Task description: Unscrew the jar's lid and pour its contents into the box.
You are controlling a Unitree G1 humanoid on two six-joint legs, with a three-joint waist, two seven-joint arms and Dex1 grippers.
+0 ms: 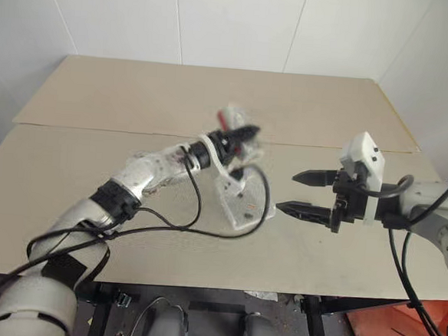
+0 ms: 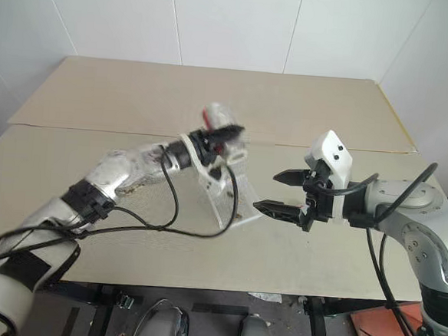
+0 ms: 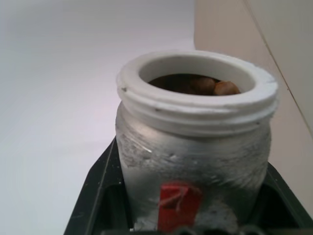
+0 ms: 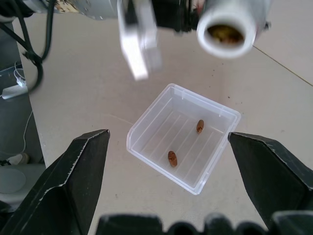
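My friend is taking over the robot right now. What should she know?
Left tool: shut on the jar, lid already off, held tipped above the box.
Right tool: open, holding nothing, beside the box.
Box: on the table, with two brown pieces inside.
Done: jar opened, pouring started.
Left: more brown pieces sit in the jar's mouth; keep tipping until it is empty.

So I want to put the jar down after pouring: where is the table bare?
Bare: the far table behind the jar, and the near-left corner. Crowded: the middle, with the box, the left gripper and the open right gripper.
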